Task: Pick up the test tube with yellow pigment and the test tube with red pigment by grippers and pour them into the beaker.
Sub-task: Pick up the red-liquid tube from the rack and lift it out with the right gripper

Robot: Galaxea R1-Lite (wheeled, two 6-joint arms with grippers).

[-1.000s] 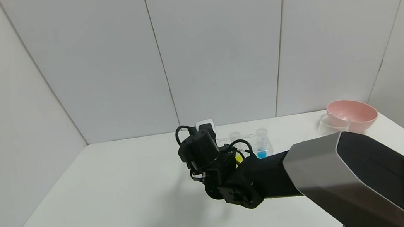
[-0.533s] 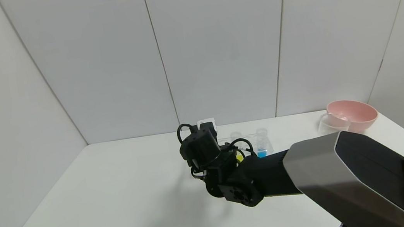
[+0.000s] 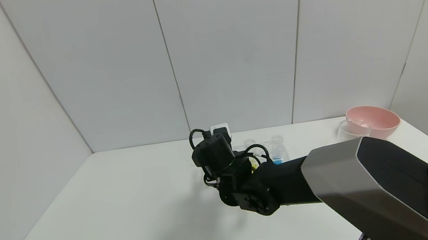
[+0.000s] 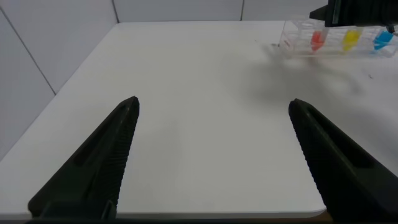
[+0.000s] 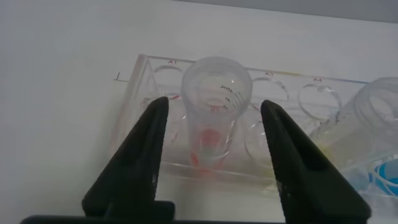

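- Right gripper (image 5: pixel 214 140) over the clear rack (image 5: pixel 155 81), fingers spread wide on either side of the red tube (image 5: pixel 214 112), not touching it.
- Red tube upright in the rack, yellow tube (image 4: pixel 351 38) beside it.
- Beaker (image 3: pixel 348 131) far right, touching the pink bowl (image 3: pixel 373 120).
- Left gripper (image 4: pixel 211 155) released, well above the bare table (image 4: pixel 199 93).

Right tool (image 5: pixel 214 146) straddles the red-liquid clear tube (image 5: pixel 214 112) with gaps both sides; yellow-liquid clear tube (image 5: pixel 367 121) crowds in at 3 o'clock.
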